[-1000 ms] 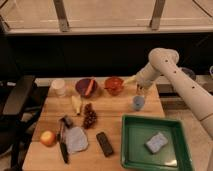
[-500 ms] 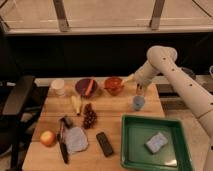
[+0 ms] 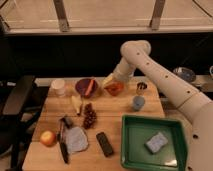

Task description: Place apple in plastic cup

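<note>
One apple (image 3: 48, 138) lies at the front-left corner of the table (image 3: 117, 114), well apart from the light-blue plastic cup (image 3: 138, 103) at the right. Since the earlier frame the arm has swung left; the gripper (image 3: 111, 81) now hangs above the orange bowl (image 3: 115, 90), claw wide, holding nothing. You count three cups: plastic cup, whitish cup (image 3: 59, 86), metal cup (image 3: 141, 86).

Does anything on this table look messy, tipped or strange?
Nothing looks spilled or tipped. The robot's hand hovers by the small orange bowl at the back, far from the round red-orange apple at front left.
</note>
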### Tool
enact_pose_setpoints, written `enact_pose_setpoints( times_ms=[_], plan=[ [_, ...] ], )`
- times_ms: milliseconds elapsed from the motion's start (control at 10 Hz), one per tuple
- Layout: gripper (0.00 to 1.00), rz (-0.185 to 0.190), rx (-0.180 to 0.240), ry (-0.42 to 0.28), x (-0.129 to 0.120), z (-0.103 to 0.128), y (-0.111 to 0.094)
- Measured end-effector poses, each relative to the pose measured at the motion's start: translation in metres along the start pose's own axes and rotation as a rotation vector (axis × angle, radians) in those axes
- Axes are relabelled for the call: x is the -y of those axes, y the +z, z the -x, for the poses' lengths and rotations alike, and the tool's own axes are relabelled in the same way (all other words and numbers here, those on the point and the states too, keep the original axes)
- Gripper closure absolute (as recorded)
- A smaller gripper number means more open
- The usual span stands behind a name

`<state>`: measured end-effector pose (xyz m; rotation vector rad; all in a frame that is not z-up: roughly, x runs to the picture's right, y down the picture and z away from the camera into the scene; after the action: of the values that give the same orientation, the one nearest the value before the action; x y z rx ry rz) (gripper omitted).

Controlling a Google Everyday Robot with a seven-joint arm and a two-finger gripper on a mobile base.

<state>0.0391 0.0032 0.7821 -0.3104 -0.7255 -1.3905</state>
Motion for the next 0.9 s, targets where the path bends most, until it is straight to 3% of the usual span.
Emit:
enact_pose_setpoints(
  times_ms=[300, 400, 900],
  plan=[
    [0.20, 0.008, 0.054, -0.191, 0.071, 0.025, 0.027],
    [0.20, 0.006, 0.067, -0.224, 0.083, 0.031, 0.031],
    [0.20, 0.012, 0.065, -0.221, 0.078, 0.030, 0.030]
  ],
)
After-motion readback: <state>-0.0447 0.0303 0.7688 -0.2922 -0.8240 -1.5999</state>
